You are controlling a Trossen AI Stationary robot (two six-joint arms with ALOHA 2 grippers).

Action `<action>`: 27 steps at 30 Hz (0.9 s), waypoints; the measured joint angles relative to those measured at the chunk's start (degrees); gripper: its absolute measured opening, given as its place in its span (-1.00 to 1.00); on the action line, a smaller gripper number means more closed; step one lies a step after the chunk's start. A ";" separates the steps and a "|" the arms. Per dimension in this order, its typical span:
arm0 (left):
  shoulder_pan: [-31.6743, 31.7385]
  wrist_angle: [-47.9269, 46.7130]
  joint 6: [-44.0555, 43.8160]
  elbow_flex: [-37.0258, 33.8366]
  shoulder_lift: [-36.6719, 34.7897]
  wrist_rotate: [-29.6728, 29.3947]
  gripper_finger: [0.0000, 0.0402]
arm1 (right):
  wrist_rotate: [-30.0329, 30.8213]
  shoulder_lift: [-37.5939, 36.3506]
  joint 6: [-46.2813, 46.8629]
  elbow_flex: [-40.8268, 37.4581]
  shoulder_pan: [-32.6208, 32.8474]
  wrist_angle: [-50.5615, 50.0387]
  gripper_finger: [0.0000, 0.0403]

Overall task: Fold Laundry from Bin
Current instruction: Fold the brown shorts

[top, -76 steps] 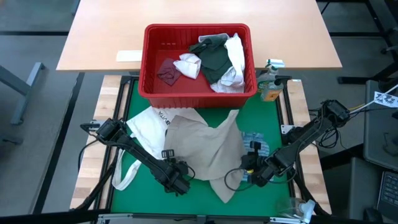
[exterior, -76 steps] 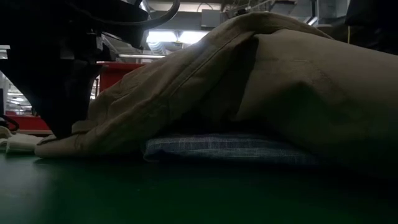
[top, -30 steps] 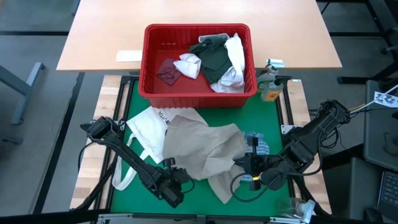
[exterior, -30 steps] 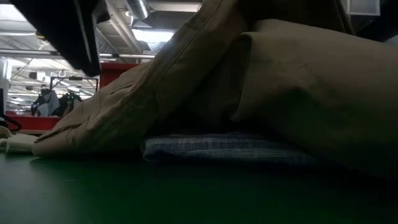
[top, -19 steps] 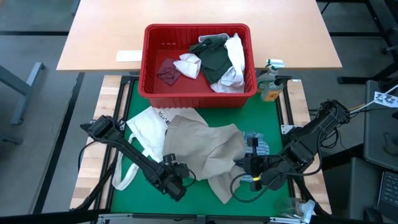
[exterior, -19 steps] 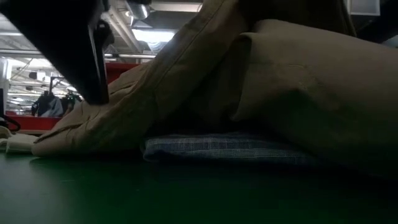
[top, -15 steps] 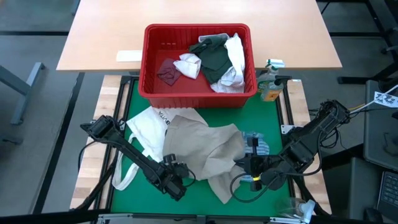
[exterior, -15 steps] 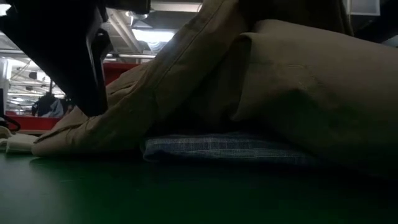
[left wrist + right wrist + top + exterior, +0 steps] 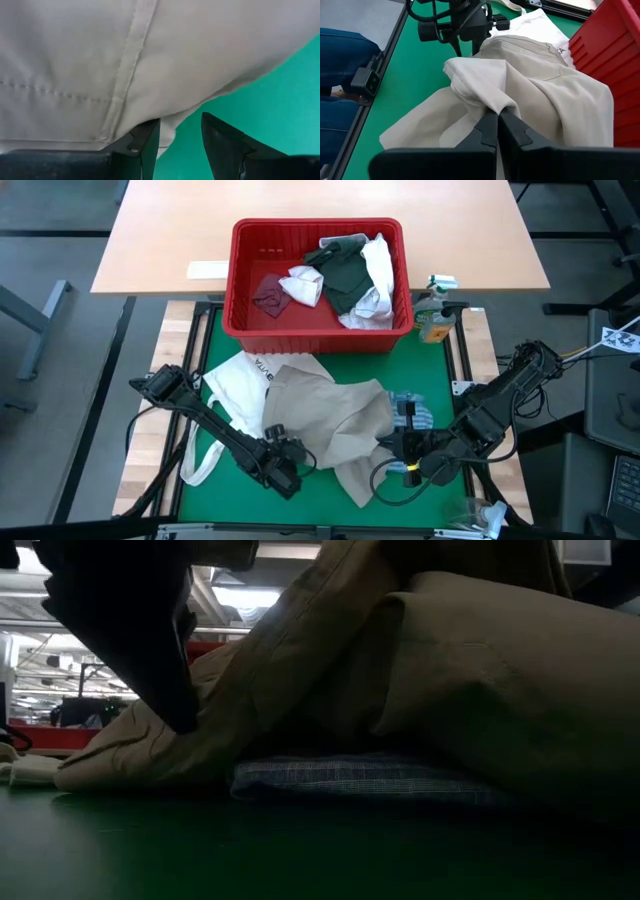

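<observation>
Pinching of tan shirt (image 9: 335,425) fold by right gripper (image 9: 497,131) noted; shirt spread on mat before bin (image 9: 318,330). Left gripper (image 9: 180,137) spread at shirt edge, nothing clamped. Risk judged: hem missed on closing, cloth slipped, striped cloth (image 9: 370,780) beneath dragged.

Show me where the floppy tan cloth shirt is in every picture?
High view: the floppy tan cloth shirt lies mid-mat, in front of the red plastic bin.
Low view: it fills the upper right.
Left wrist view: it covers the top.
Right wrist view: it spreads across the middle.
Shared landmark: the green mat, seen in all four.
</observation>
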 joint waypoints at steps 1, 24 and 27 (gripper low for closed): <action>0.00 0.13 0.05 -0.35 0.00 -0.22 -0.30 | -0.19 0.00 0.00 0.00 0.01 0.00 -1.00; 1.57 17.71 0.05 -13.79 -0.17 -3.04 -0.67 | -0.55 0.02 0.00 0.00 0.00 0.02 -1.00; 1.61 18.82 0.05 -13.81 -0.15 -2.13 -0.93 | -0.55 0.02 0.00 0.00 0.02 0.03 -1.00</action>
